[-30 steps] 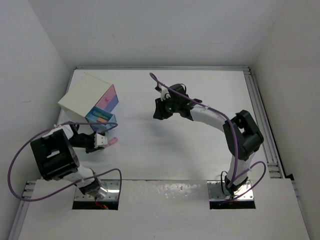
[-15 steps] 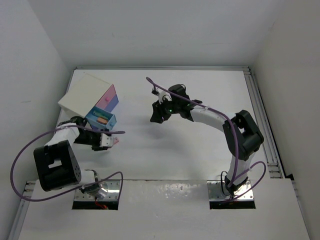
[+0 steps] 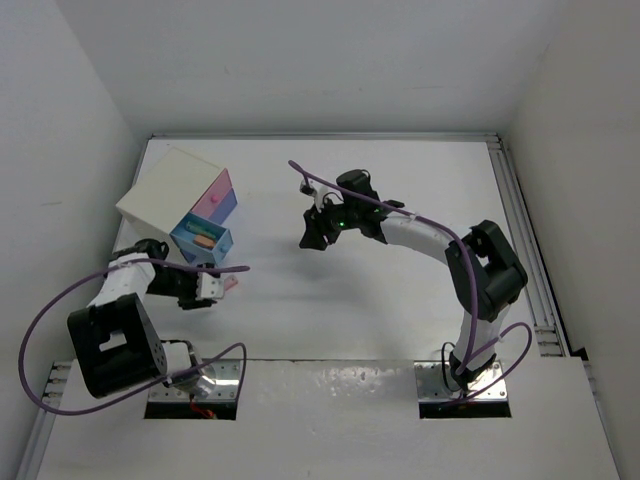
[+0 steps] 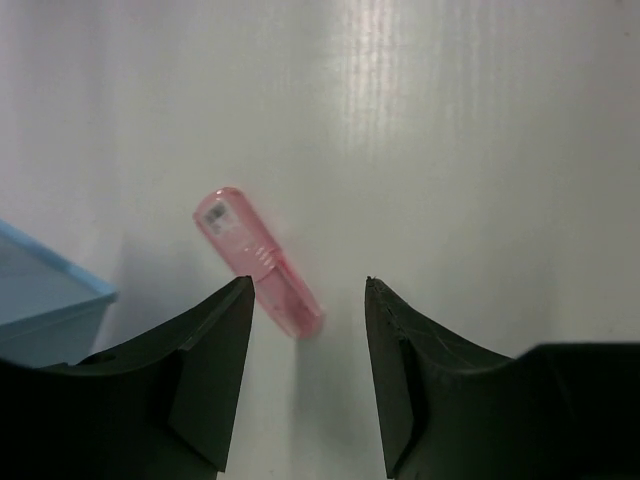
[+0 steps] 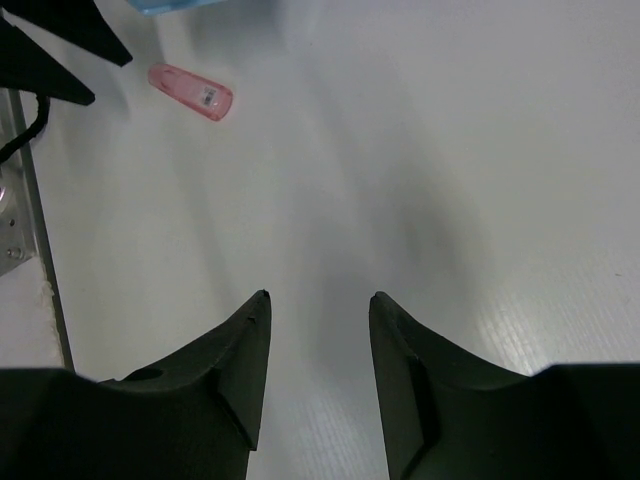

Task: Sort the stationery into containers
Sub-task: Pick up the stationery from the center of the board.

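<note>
**Pink marker lies loose beside the blue box, both claws released**

A white table (image 3: 330,310) fills the floor of a white-walled enclosure, and both arms reach over it from the near edge. The blue box (image 3: 213,246) stands at the left of the table and serves as the landmark here.

Just behind the blue box sits a cream carton (image 3: 160,190), the largest thing on the table. A pink drawer front is set in the carton's side, also just behind the blue box. Inside the blue box lie small orange and green pieces (image 3: 203,238), too small to make out further.

The left gripper (image 3: 216,285) hangs just in front of the blue box, on the side nearer the arm bases. Its jaws stand apart and grasp nothing. The right gripper (image 3: 311,233) is well to the right of the blue box, over bare table, its jaws likewise released and empty.

The pink marker (image 4: 258,262) lies flat and slanted on the table just in front of the blue box, apart from its corner. Its labelled end points away from the left gripper. Its other end reaches into the gap between the left gripper's fingers (image 4: 215,350), close to one finger and clear of the other.
</note>
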### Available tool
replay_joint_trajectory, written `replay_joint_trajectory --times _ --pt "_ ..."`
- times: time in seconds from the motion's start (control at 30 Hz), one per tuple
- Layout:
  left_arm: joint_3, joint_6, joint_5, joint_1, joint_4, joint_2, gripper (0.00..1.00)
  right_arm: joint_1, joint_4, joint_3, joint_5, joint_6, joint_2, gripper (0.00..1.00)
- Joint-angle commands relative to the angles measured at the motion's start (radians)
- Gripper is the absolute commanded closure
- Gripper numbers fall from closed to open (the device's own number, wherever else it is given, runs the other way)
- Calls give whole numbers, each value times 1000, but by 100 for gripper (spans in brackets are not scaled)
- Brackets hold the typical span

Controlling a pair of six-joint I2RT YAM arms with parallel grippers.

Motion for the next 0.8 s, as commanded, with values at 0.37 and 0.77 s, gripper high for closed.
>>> replay_joint_trajectory --times 0.37,0.77 --pt "-75 2 -88 -21 245 23 39 0 18 -7 -7 -16 -55 58" --pt "-15 36 -111 -36 164 144 39 0 12 6 13 -13 -43 59"
